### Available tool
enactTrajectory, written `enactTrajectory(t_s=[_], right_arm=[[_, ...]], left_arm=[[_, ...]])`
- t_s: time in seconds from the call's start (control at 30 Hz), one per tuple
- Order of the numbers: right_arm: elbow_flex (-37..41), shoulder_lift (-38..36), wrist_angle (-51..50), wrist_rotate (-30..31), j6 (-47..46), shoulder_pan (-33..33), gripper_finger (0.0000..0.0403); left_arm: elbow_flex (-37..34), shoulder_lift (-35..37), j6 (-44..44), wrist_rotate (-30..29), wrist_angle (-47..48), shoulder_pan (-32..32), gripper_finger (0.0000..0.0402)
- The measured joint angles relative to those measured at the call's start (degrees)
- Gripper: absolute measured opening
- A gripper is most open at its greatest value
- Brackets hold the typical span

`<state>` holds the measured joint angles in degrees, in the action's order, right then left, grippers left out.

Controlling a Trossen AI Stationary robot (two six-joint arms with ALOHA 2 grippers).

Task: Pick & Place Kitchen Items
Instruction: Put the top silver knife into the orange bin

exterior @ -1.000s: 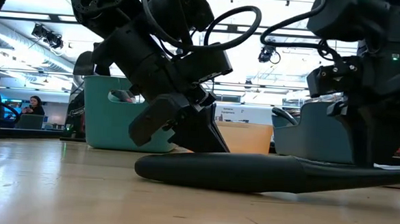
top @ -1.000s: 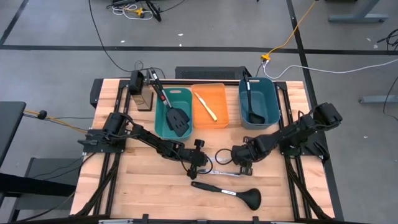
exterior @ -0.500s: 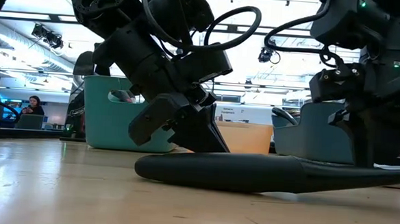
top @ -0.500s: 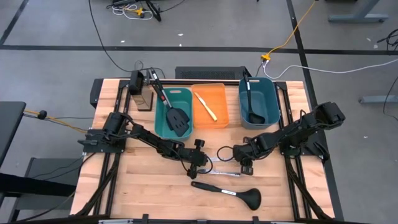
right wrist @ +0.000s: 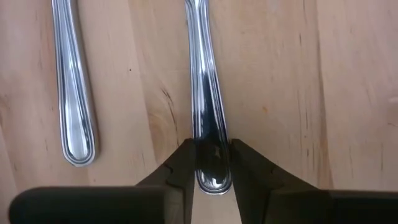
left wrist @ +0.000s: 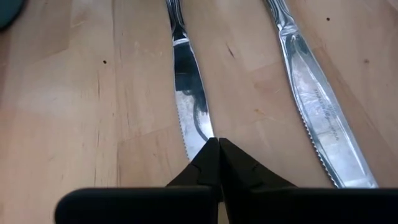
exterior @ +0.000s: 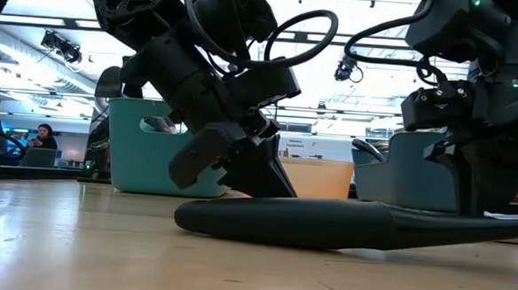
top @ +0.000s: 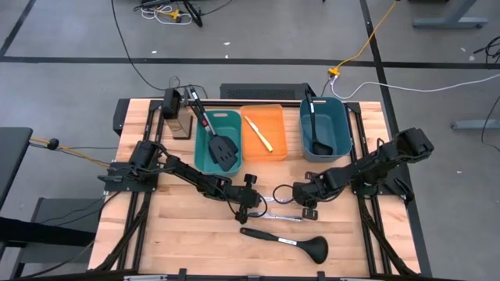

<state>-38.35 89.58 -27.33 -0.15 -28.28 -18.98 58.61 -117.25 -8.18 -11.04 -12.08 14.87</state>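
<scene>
High view: on the counter [top: 180,242], left tool [top: 251,208] and right tool [top: 308,206] flank two knives; a ladle [top: 287,243] lies nearer the front.
Low view: that ladle spans the foreground, both tools behind it.
Left wrist view: fingers [left wrist: 208,163] shut empty just over one knife's blade tip [left wrist: 186,81]; the other knife [left wrist: 308,84] lies beside.
Right wrist view: fingers [right wrist: 180,168] grasp a knife handle [right wrist: 206,99].

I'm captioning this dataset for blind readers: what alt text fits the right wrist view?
The right pincer grips the rounded handle end of a silver table knife lying on the wooden table, one dark finger on each side. The handle of a second knife lies parallel beside it, untouched.
</scene>
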Motion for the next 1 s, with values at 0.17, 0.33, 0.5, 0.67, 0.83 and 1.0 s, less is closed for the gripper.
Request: enactTrajectory(t_s=[0.17, 0.33, 0.5, 0.67, 0.83, 1.0], right_arm=[[-0.2, 0.1, -0.5, 0.6, -1.5, -0.4, 0.0081], [-1.1, 0.4, -1.4, 1.7, -2.9, -1.1, 0.0081], [-2.0, 0.5, -2.3, 2.4, -2.9, -1.6, 0.0081], [-2.5, 0.5, -2.9, 3.4, -3.0, -2.2, 0.0081], [-2.5, 0.4, -2.9, 4.9, -3.6, -2.9, 0.0081], [-2.5, 0.4, -2.8, 6.8, -5.2, -4.6, 0.0081]], left_arm=[[0.0, 0.9, -0.6, -0.3, 0.2, 0.1, 0.0032], [-0.4, 3.8, -1.7, 0.1, 3.3, 0.8, 0.0034], [-0.2, 7.9, -3.0, -2.6, 6.3, 2.3, 0.0022], [-0.2, 8.8, -3.1, -4.2, 7.6, 3.4, 0.0012], [-0.2, 8.9, -2.8, -4.4, 7.8, 3.8, 0.0008], [-0.1, 8.9, -2.7, -4.5, 8.2, 3.8, 0.0012]])
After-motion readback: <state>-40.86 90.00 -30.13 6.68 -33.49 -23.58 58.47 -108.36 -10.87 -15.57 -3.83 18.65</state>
